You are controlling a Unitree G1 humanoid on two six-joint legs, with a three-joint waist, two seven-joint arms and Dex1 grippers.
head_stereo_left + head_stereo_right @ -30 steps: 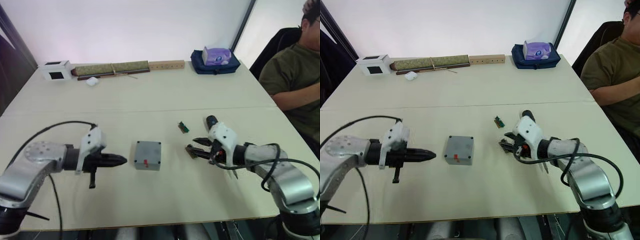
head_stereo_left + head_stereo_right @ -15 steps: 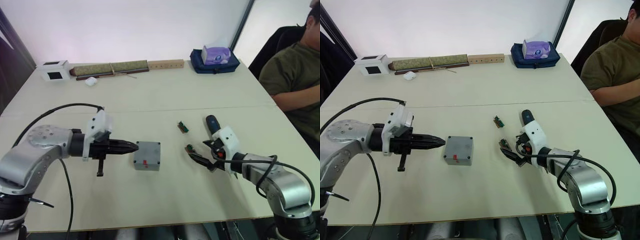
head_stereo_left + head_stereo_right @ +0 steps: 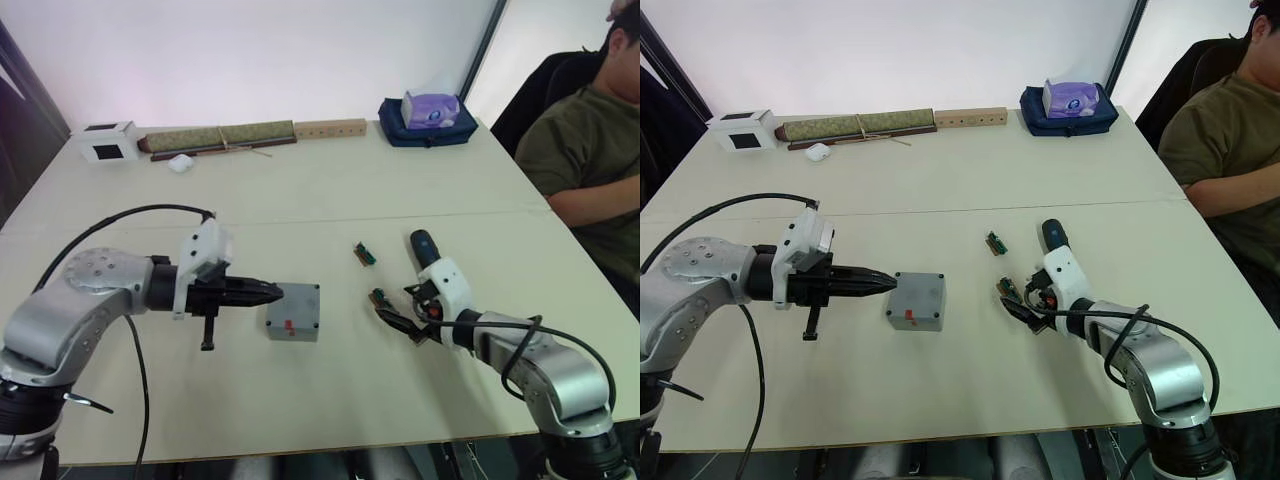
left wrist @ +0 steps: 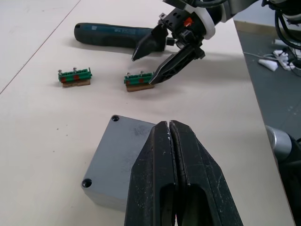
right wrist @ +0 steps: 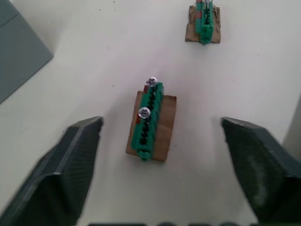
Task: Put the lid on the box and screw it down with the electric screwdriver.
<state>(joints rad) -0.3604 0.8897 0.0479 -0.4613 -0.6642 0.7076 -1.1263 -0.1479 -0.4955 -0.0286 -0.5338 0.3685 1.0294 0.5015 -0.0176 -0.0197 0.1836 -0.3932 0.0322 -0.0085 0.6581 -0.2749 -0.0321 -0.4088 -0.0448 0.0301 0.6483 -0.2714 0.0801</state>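
Lid on box (image 3: 293,311) mid-table. My left gripper (image 3: 268,293) pinched closed, empty, tips at box edge. Right gripper (image 5: 160,155) spread wide, empty. Screwdriver (image 4: 115,36) beside it: rigid, probably slick; I'd grip mid-barrel.

box (image 3: 293,311) centre, electric screwdriver (image 3: 423,247) right

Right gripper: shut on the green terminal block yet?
No: the right gripper is open, its fingers apart on either side of the green terminal block, which lies on the table untouched.
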